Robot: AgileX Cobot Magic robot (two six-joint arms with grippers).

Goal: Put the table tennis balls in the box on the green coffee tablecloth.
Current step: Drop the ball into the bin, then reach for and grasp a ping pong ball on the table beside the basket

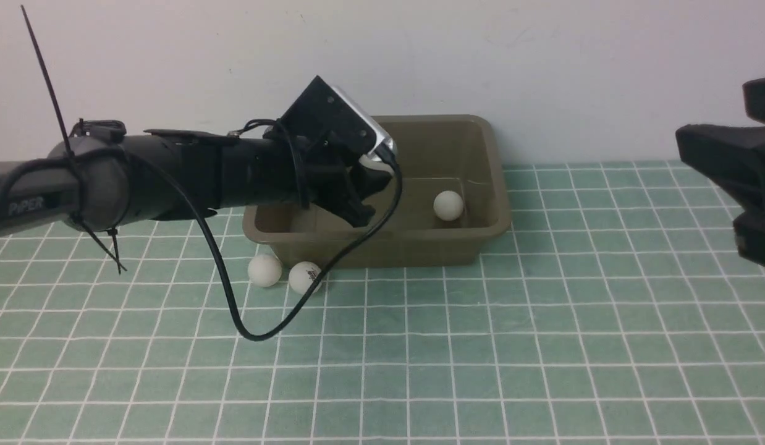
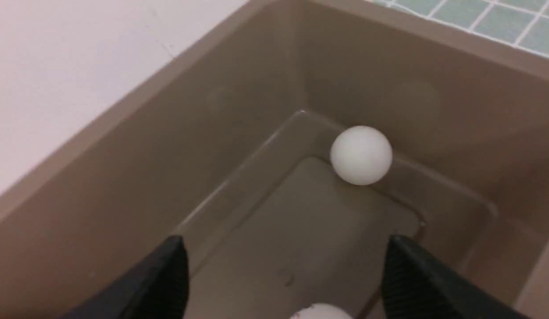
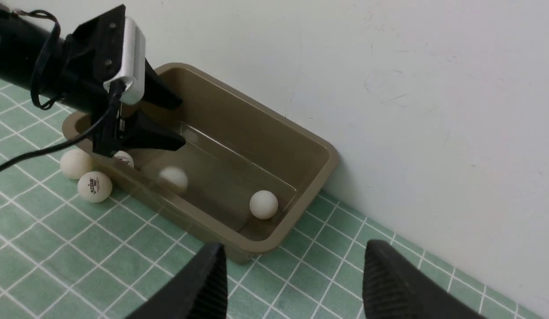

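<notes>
The green coffee tablecloth (image 1: 543,346) is lying flat under everything, and the box (image 1: 494,185) is sitting on it against the wall. The left gripper (image 2: 285,241) is hanging over one end of the box, its jaws standing wide apart and gripping nothing. The right gripper (image 3: 294,248) is waiting well apart from the box, jaws partly parted and also holding nothing.

Of the table tennis balls, three are showing inside the box. The corner ball (image 2: 361,155) is resting well ahead of the left jaws. The marked ball (image 3: 123,158) is sitting back beneath them by the end wall. The blurred ball (image 3: 172,178) is just below and ahead of the tips, probably moving, though the smear is making that hard to settle. The plain outside ball (image 1: 264,270) and the printed outside ball (image 1: 305,277) are lying just beside each other on the cloth, behind and below the left jaws, close against the box's near wall.

The drop looks like the step in hand. Doing it well is meaning wide, steady jaws until the blurred ball is settling, then rising straight up clear of the rim before turning to the outside pair.
</notes>
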